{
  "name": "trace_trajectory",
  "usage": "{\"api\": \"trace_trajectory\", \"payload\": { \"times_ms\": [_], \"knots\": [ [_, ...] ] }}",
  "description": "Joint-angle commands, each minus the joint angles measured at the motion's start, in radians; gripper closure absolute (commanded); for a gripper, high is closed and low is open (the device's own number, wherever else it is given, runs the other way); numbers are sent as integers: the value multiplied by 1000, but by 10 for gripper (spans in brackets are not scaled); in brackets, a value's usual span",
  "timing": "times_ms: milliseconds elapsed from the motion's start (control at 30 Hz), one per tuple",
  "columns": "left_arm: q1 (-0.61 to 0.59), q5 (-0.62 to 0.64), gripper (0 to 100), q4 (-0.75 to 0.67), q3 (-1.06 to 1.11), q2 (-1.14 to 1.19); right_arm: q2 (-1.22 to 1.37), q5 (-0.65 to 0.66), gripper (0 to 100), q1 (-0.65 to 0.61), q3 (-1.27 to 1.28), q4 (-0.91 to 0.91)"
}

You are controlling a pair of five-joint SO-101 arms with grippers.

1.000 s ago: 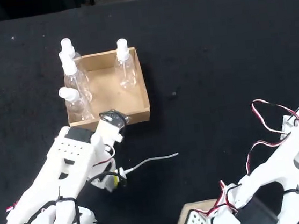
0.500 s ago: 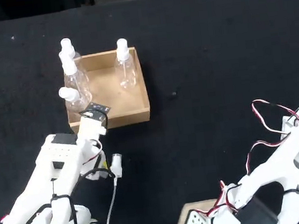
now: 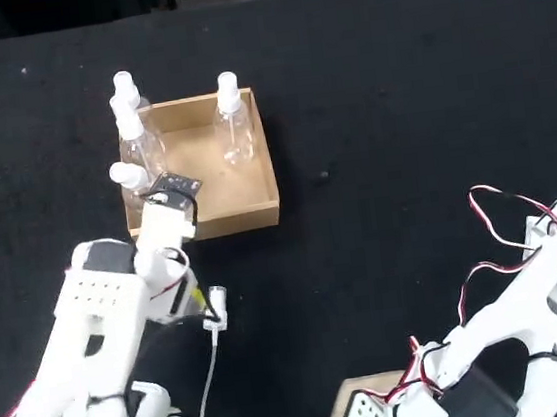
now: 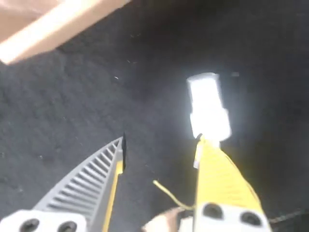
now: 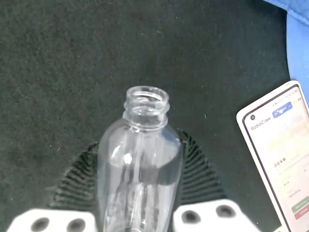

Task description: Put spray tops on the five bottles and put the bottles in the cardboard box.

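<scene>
In the high view the cardboard box (image 3: 256,186) holds several clear bottles (image 3: 233,123) with white spray tops on. A loose spray top (image 3: 216,300) lies on the black table in front of the box, its thin tube (image 3: 205,378) trailing toward the front edge. My left gripper (image 3: 204,312) hovers over it, open; in the left wrist view the spray top (image 4: 207,106) sits just past the yellow fingertip (image 4: 207,159), not between the fingers of the gripper (image 4: 160,144). My right gripper (image 5: 140,140) is shut on a clear bottle (image 5: 140,174) with a bare neck.
A box corner (image 4: 48,24) shows in the left wrist view. A phone (image 5: 280,154) lies beside the right gripper, with something blue (image 5: 297,19) beyond it. The right arm (image 3: 533,320) with loose wires stands at the lower right. Black table stretches right of the box.
The left arm swung left toward the box's front wall. The spray top's tube turned from pointing right to pointing at the front edge. The right arm kept still.
</scene>
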Motion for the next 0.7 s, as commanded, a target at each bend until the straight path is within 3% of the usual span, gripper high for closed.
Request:
{"api": "trace_trajectory", "payload": {
  "times_ms": [0,133,300,533,667],
  "knots": [
    [133,121,777,71,-44,-149,-48,6,987,12,-33,-23],
    [246,232,777,-63,97,-203,-48,6,987,6,-30,-21],
    [251,275,777,-305,269,-206,-48,6,987,14,-30,-21],
    [211,278,780,-331,320,-206,-50,8,987,9,-30,-21],
    [246,278,780,-339,360,-206,-50,6,987,8,-30,-21]
  ]
}}
